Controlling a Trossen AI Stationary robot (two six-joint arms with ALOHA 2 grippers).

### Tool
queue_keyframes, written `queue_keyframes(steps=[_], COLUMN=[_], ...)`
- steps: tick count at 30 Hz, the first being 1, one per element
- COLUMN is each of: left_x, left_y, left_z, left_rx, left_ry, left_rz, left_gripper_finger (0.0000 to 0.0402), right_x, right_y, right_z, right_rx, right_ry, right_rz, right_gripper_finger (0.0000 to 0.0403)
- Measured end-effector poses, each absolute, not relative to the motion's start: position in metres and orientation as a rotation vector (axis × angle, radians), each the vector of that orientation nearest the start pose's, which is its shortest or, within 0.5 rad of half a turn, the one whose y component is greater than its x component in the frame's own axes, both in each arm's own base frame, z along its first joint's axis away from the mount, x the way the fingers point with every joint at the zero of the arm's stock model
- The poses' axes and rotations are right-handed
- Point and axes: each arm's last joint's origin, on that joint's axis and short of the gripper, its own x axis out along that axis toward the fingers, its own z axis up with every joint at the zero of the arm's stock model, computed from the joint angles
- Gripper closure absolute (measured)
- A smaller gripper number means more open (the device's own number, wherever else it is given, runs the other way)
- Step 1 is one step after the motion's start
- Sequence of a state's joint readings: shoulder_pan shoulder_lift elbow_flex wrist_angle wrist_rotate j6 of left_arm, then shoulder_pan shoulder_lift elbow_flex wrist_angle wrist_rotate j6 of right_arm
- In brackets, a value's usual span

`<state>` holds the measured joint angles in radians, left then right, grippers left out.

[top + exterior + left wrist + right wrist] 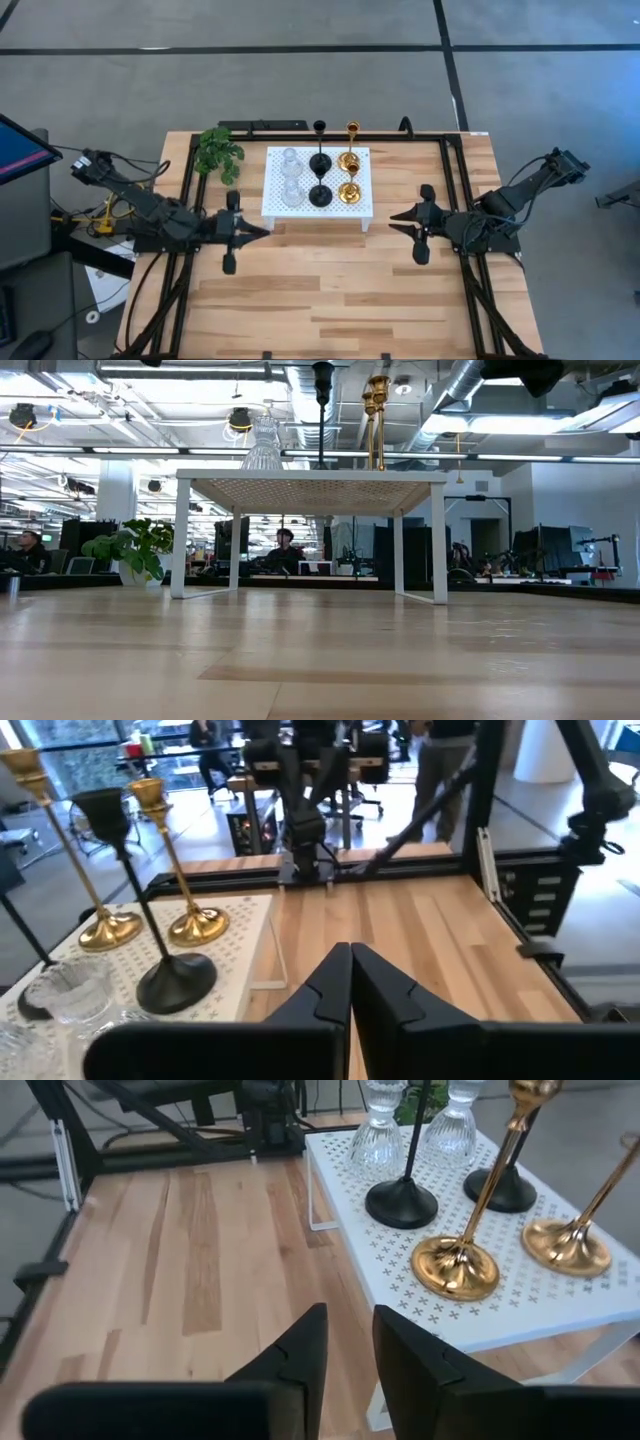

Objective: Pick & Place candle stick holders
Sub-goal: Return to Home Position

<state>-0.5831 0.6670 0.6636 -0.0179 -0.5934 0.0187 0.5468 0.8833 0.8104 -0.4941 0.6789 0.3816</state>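
**Wood bench tidy, six holders shelved, arms on the homing step**

Wood bench point(330, 300) carries everything, and by the look of it the placing is done. The step in hand is, in my judgement, the return to the rest pose. The next move calls for no grasp at all, only for each arm to fold away clear of the shelf without brushing a stem.

The left arm point(150, 205) is held high along the bench's left edge and the right arm point(510, 195) along its right edge, both reaching inward.

The white platform point(275, 205) stands at the middle of the bench's back edge, with a green plant point(218, 152) just beside its back left corner. On it stand the candle stick holders in three pairs: the glass pair point(291, 160) along its left edge, the black pair point(319, 195) down the middle, and the gold pair point(348, 192) along its right edge, all upright.

The left gripper point(262, 232) sits near the platform's front left corner, fingers pressed together and empty. The right gripper point(393, 221) sits near the front right corner, fingers a narrow gap apart, holding nothing.
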Motion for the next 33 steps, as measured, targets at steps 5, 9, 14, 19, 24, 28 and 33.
queue_keyframes(steps=[5, 9, 14, 19, 24, 28, 33], left_x=[0.131, 0.126, 0.117, 0.107, 0.098, 0.089, 0.08], left_y=[-0.071, -0.07, -0.065, -0.061, -0.054, -0.049, -0.042], left_z=[0.324, 0.327, 0.314, 0.287, 0.271, 0.269, 0.266], left_rx=[0.095, 0.155, 0.173, 0.204, 0.177, 0.157, 0.189], left_ry=[0.016, -0.011, -0.026, -0.031, -0.081, -0.125, -0.18], left_rz=[-0.015, -0.087, -0.166, -0.247, -0.244, -0.239, -0.226], left_gripper_finger=[0.0395, 0.0395, 0.0395, 0.0395, 0.0395, 0.0395, 0.0395], right_x=[0.16, 0.155, 0.147, 0.142, 0.136, 0.128, 0.118], right_y=[0.076, 0.074, 0.064, 0.055, 0.045, 0.036, 0.027], right_z=[0.301, 0.307, 0.316, 0.318, 0.309, 0.302, 0.295], right_rx=[-0.035, -0.104, -0.123, -0.119, -0.097, -0.082, -0.065], right_ry=[0.438, 0.432, 0.389, 0.322, 0.257, 0.23, 0.193], right_rz=[-0.186, -0.09, -0.042, 0.034, 0.047, 0.009, -0.031], right_gripper_finger=[0.0354, 0.0393, 0.0389, 0.0392, 0.0401, 0.0398, 0.0402])
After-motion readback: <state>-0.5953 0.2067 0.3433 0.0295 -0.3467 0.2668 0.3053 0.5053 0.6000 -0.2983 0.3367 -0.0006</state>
